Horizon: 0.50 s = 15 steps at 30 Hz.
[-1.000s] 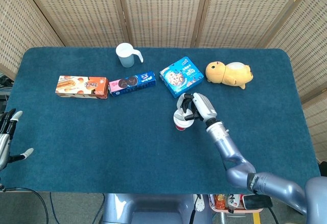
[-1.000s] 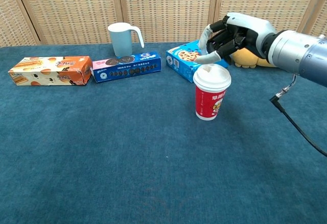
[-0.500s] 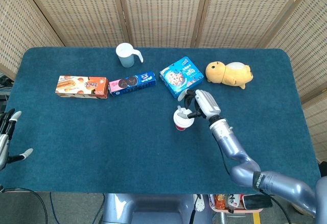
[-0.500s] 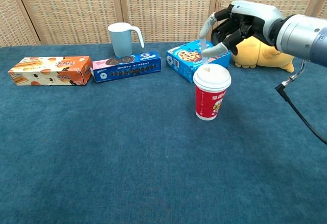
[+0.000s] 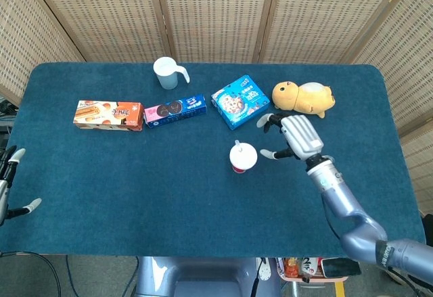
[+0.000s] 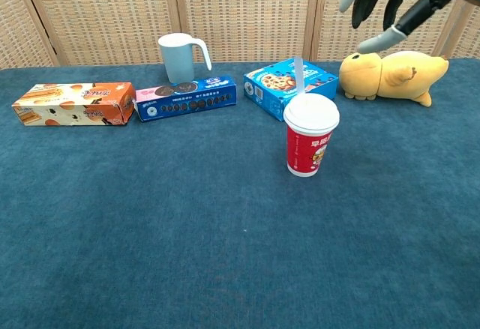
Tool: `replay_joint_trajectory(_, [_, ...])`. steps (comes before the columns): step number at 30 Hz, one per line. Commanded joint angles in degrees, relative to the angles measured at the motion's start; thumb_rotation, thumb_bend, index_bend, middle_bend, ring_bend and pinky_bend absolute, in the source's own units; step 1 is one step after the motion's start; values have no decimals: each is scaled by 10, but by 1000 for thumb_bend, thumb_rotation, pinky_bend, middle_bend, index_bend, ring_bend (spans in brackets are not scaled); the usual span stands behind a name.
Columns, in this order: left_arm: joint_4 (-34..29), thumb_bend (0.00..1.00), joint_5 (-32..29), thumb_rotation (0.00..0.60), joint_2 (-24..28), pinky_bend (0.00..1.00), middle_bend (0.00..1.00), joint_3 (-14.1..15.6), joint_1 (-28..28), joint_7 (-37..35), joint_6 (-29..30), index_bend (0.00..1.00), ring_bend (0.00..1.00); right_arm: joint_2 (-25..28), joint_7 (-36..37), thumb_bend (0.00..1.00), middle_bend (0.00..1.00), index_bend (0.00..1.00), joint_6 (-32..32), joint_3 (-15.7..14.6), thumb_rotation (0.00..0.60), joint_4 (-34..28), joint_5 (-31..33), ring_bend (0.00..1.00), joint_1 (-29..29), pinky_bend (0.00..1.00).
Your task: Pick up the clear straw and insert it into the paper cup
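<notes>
**Straw stands in the cup; right robot hand clear and empty**

The right robot hand (image 5: pixel 295 134) hangs above the surface with its fingers spread and nothing between them. Just to its left, apart from the fingertips, stands the paper cup (image 6: pixel 310 135), red-walled with a white lid. The clear straw (image 6: pixel 298 74) rises from the lid, roughly upright with a slight lean; how deep it sits below the lid cannot be told, since the straw is thin and see-through in both views. Judging from this, the insertion looks done.

Behind the robot hand lies the yellow plush toy (image 5: pixel 304 98), close to the fingers. Further left and back is the blue cookie box (image 5: pixel 240 101), then the long blue biscuit box (image 5: pixel 174 110), the orange snack box (image 5: pixel 108 115), and the pale mug (image 5: pixel 168 73) at the far rear. The left robot hand (image 5: pixel 8 187) hangs above the surface's near left edge, fingers apart, holding nothing, well away from everything.

Risks from here: the cup is light and tall, so a finger brushing the straw or lid could tip it. A shallow straw could topple out if jolted. A backward sweep could also nudge the plush toy.
</notes>
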Motion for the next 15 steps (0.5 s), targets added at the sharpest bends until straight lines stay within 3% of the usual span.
replay_joint_trajectory(1, [0, 93, 6, 600, 0, 0, 0, 3, 4, -3, 6, 0, 0, 78, -24, 159, 301, 339, 84, -57, 600, -21, -110, 183, -64, 274])
replay_joint_trajectory(2, [0, 93, 8, 600, 0, 0, 0, 4, 5, -3, 8, 0, 0, 90, -33, 132, 213, 305, 94, -67, 600, -22, -122, 101, -73, 192])
replay_joint_trajectory(5, [0, 93, 12, 600, -1, 0, 0, 6, 8, -4, 13, 0, 0, 124, -66, 31, 16, 144, 110, -91, 600, -37, -138, 0, -100, 13])
replay_joint_trajectory(8, [3, 94, 22, 600, -6, 0, 0, 11, 13, 2, 23, 0, 0, 158, -129, 0, 0, 22, 149, -123, 600, -62, -145, 0, -150, 0])
replay_joint_trajectory(15, [14, 94, 35, 600, -16, 0, 0, 14, 21, 6, 43, 0, 0, 125, -150, 0, 0, 0, 254, -170, 600, -49, -153, 0, -249, 0])
